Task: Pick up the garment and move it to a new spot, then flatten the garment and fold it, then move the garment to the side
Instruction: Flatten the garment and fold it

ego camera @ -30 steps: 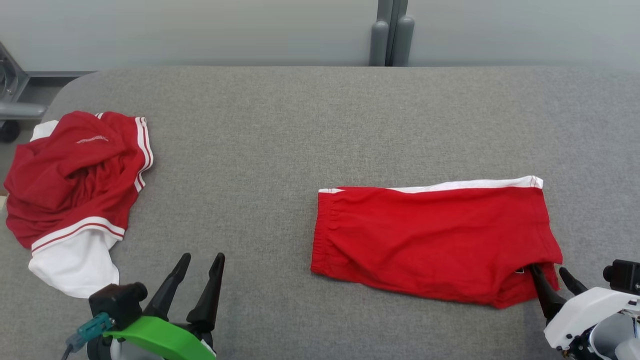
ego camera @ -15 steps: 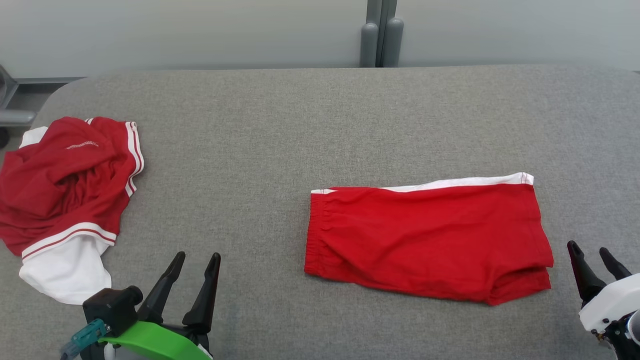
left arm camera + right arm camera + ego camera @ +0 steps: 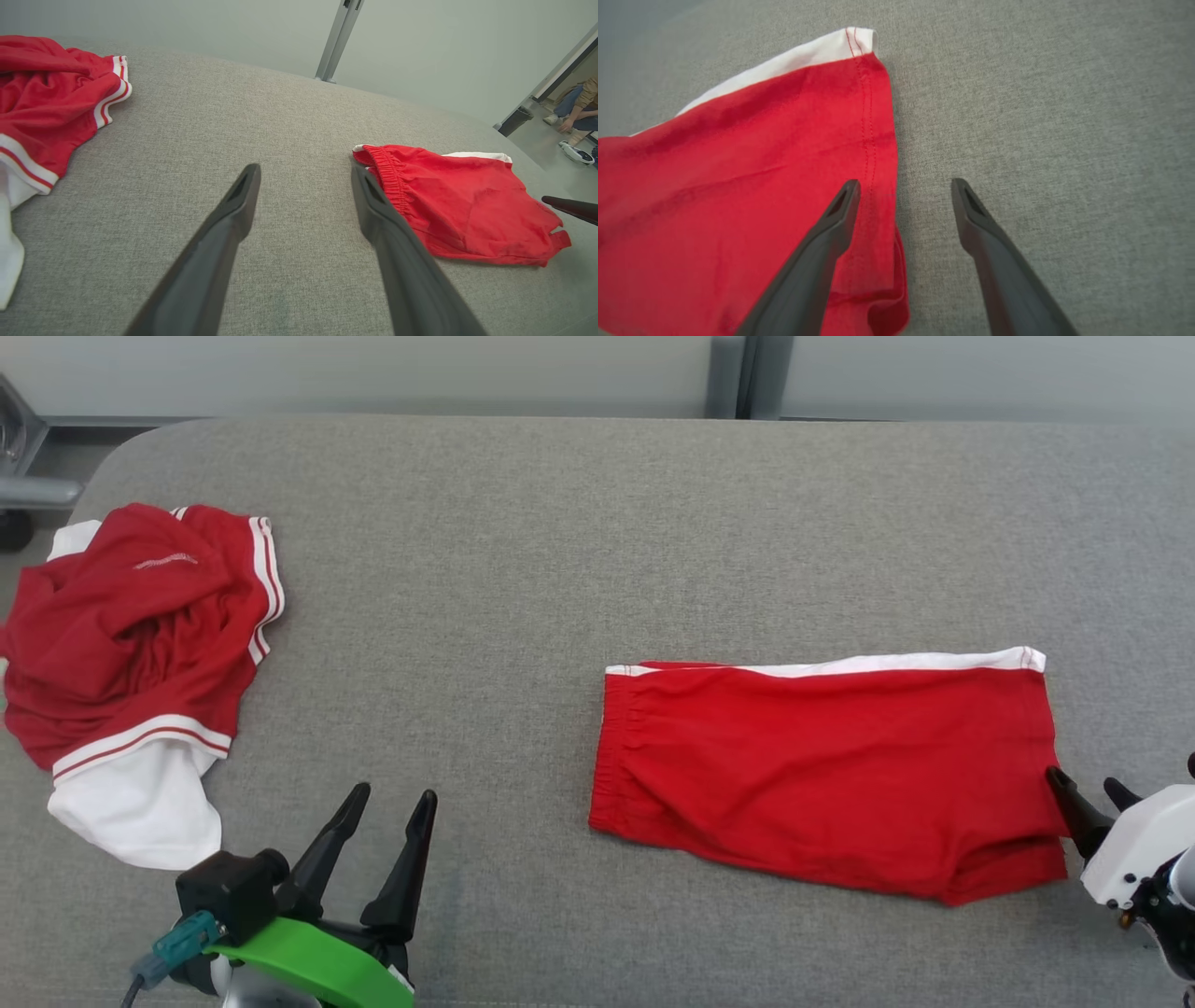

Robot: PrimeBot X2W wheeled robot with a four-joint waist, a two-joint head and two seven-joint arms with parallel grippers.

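The surface (image 3: 523, 569) is covered in grey woven cloth, coarse and matt. The shorts (image 3: 822, 756) are thin red cloth, soft and matt, with a white cloth band and a stitched hem. The shirt (image 3: 121, 625) is similar red and white cloth. The left pincer (image 3: 394, 793) and right pincer (image 3: 1083, 778) are dark matt plastic. The green cover (image 3: 308, 961) and white shell (image 3: 1144, 840) look smooth, slightly glossy.

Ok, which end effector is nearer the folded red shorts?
Right. The right end effector straddles the right hem of the folded red shorts, one finger above the cloth. The left end effector hangs over the grey surface, apart from the waistband end.
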